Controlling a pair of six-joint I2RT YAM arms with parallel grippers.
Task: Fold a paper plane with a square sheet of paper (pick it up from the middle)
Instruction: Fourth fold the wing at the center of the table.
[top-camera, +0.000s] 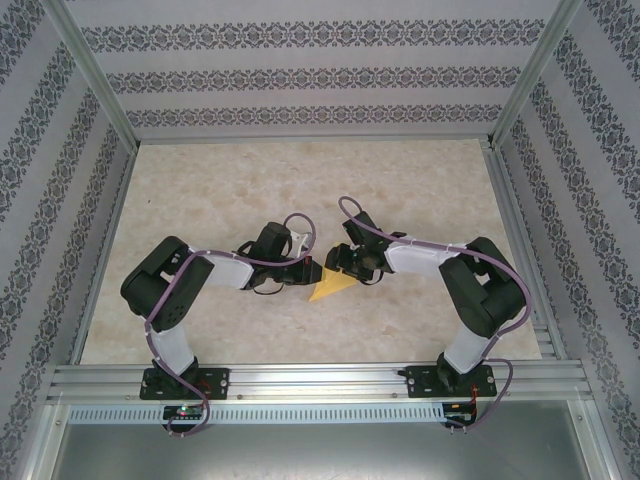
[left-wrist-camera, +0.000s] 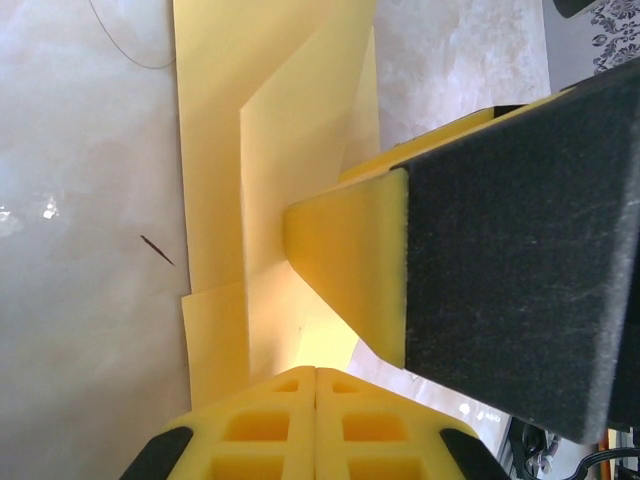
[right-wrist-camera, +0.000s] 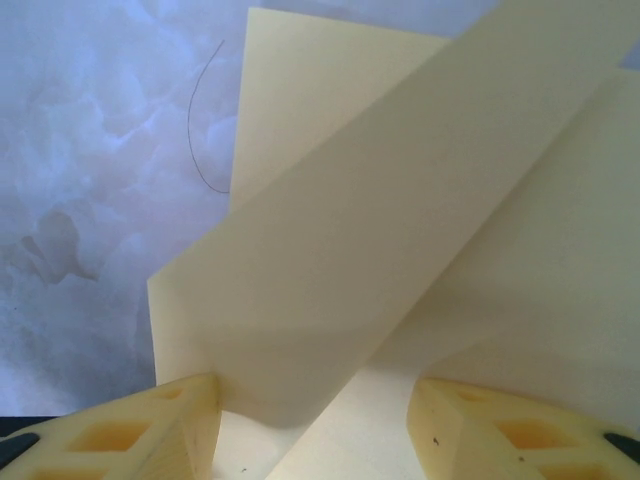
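Right, sheet of paper (top-camera: 330, 288) down mid-counter (top-camera: 250, 190), part-folded, tucked in betw. the two arms' tips. Left jaws pressed tight together, fingers (left-wrist-camera: 315, 425) side by side at the sheet's near edge; can't tell whether nipping paper or just bearing down on it. Right jaws standing apart, fingers (right-wrist-camera: 150, 430) either side of a raised flap (right-wrist-camera: 400, 250); contact w/ either one hard to call. From the left wrist cam, yellow pad (left-wrist-camera: 345, 270) of the right jaws poised over the creased part, prob. just above it.

Handling, as a guess: v. light, thin, floppy, no stiffness except along the creases. Springy too, w/ the flap sitting up at a slant rather than flat, so likely to pop back w/o a firm press along the fold. Prob. slick on the smooth counter, apt to skate when pushed from one side only. Easy to crumple or tear if pinched hard. Best hold prob. at a free edge or on the lifted flap, w/ the other jaws pinning the flat part down.
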